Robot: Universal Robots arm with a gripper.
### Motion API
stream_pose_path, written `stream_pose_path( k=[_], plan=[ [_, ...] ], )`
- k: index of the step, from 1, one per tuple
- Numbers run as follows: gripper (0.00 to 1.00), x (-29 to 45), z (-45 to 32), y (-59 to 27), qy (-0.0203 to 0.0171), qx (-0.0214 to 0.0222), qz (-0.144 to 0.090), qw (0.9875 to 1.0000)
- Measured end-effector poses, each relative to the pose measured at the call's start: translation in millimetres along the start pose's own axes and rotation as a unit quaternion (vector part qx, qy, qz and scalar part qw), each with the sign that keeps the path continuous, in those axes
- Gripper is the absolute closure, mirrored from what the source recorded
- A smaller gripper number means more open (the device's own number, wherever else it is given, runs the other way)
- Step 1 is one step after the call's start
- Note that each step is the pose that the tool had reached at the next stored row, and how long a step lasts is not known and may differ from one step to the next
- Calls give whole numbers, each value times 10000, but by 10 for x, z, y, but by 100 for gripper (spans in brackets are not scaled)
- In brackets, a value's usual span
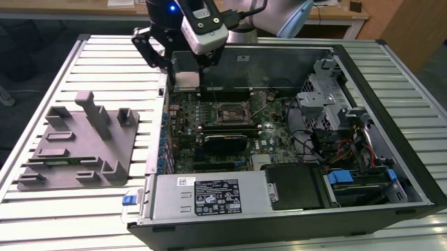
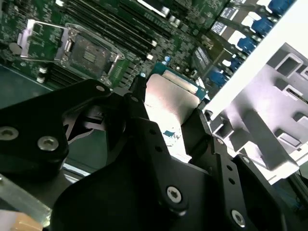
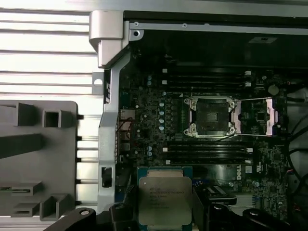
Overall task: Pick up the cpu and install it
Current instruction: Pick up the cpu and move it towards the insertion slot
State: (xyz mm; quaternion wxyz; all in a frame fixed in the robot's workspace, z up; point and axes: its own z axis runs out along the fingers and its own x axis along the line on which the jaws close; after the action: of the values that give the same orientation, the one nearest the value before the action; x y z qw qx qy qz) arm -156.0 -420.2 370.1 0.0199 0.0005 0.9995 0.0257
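**Surroundings, bench area**

Recorded a pale slatted metal table (image 1: 104, 63), slats catching bright light. Saw a light wooden desk (image 1: 335, 13) behind it and a brown wooden panel (image 1: 412, 31) at the exterior view's right. Logged dark floor (image 1: 18, 112) at that view's left.

A: Cpu (image 3: 165, 199), appearance?
B: Flat square chip. Silver metal top with print, thin green rim along one edge.
A: State and pose?
B: Off every surface, clamped on two opposite edges by the gripper (image 3: 165, 214). Metal top shows in both wrist views.
A: Position?
B: Aloft over the motherboard (image 3: 159, 120), apart from the open socket (image 3: 211, 115). Not seated.
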Motion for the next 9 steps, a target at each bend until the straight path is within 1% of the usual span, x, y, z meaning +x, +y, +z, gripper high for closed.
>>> stream_pose_path(
  k=[9],
  plan=[
    [46, -293, 12, 0, 0, 0, 0, 10000]
  ],
)
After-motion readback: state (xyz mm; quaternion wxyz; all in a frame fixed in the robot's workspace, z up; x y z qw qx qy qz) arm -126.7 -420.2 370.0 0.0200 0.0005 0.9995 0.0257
